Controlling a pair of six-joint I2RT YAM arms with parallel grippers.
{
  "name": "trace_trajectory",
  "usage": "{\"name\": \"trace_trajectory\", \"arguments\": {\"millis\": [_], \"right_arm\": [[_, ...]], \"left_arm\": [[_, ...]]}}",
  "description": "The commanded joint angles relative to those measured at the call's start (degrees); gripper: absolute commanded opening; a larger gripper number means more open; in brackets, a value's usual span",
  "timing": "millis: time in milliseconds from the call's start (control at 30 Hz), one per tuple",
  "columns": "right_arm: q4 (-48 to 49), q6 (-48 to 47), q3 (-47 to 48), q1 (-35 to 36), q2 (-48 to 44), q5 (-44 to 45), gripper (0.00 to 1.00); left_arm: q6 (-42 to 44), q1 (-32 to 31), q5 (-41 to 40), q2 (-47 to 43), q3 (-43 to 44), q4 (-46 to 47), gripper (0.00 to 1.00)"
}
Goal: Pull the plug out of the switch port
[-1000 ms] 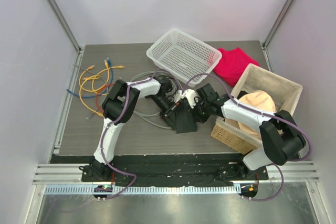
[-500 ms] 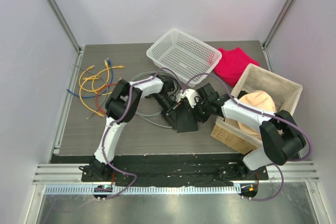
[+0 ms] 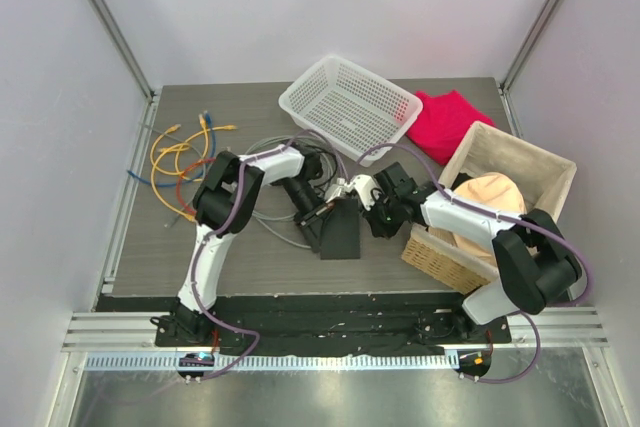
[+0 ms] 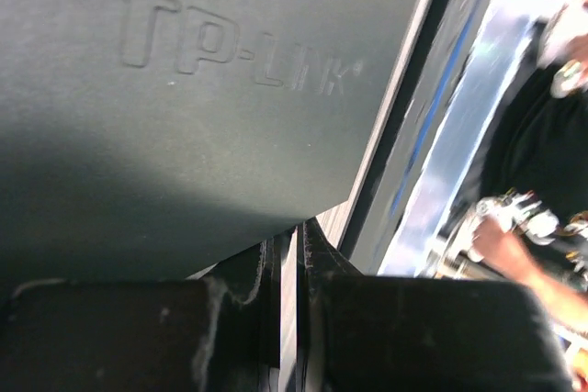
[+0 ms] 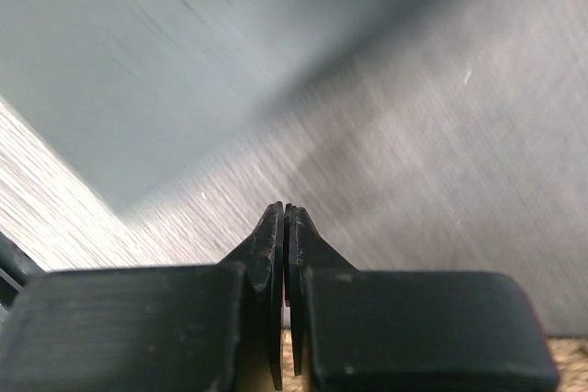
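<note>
The switch (image 3: 341, 232) is a flat matte-black box, tipped up on the dark table between my two arms. In the left wrist view its TP-LINK face (image 4: 184, 89) fills the upper left, just above my left gripper (image 4: 291, 245), whose jaws are shut with only a thin slit between them. In the top view the left gripper (image 3: 315, 212) is at the switch's left edge. My right gripper (image 3: 350, 199) is at its upper right edge. In the right wrist view this gripper (image 5: 287, 218) is shut and empty, close to the switch's grey face (image 5: 138, 71). The plug is hidden.
Grey cable loops (image 3: 268, 215) lie left of the switch. Orange, red and blue patch cables (image 3: 180, 162) lie at the far left. A white mesh basket (image 3: 350, 107) stands behind, with a red cloth (image 3: 448, 122) and a wicker basket (image 3: 500, 197) holding a tan hat at the right.
The switch has shifted left and a little toward the near edge, and only the left gripper has moved left with it. Both grippers stay shut.
</note>
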Motion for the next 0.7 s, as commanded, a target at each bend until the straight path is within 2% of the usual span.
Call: {"name": "trace_trajectory", "arguments": {"millis": [0, 133, 267, 400, 533, 567, 667], "right_arm": [[-1.9, -0.3, -1.0, -0.1, 0.0, 1.4, 0.01], [-1.9, -0.4, -0.8, -0.2, 0.4, 1.5, 0.01], [-1.8, -0.1, -0.5, -0.1, 0.7, 1.3, 0.01], [-2.0, 3.3, 2.1, -0.1, 0.4, -2.3, 0.01], [-2.6, 4.4, 6.5, -0.2, 0.0, -3.2, 0.01], [-2.8, 4.3, 7.4, -0.1, 0.0, -3.0, 0.01], [-3.4, 5.2, 11.0, -0.1, 0.2, -4.2, 0.01]], "left_arm": [[13.4, 4.5, -23.8, -4.8, -3.2, -10.5, 0.0], [18.9, 10.5, -32.4, -9.2, -0.5, -13.5, 0.0], [20.6, 13.6, -32.8, -7.9, 5.0, -19.4, 0.0], [18.8, 13.3, -21.0, -5.9, 4.3, -20.7, 0.0], [12.8, 12.6, -9.3, -4.2, -2.1, -12.3, 0.0], [10.1, 12.3, -3.8, -3.5, -2.9, -10.9, 0.0], [6.8, 9.8, 3.3, -2.8, -4.0, -5.9, 0.0]]}}
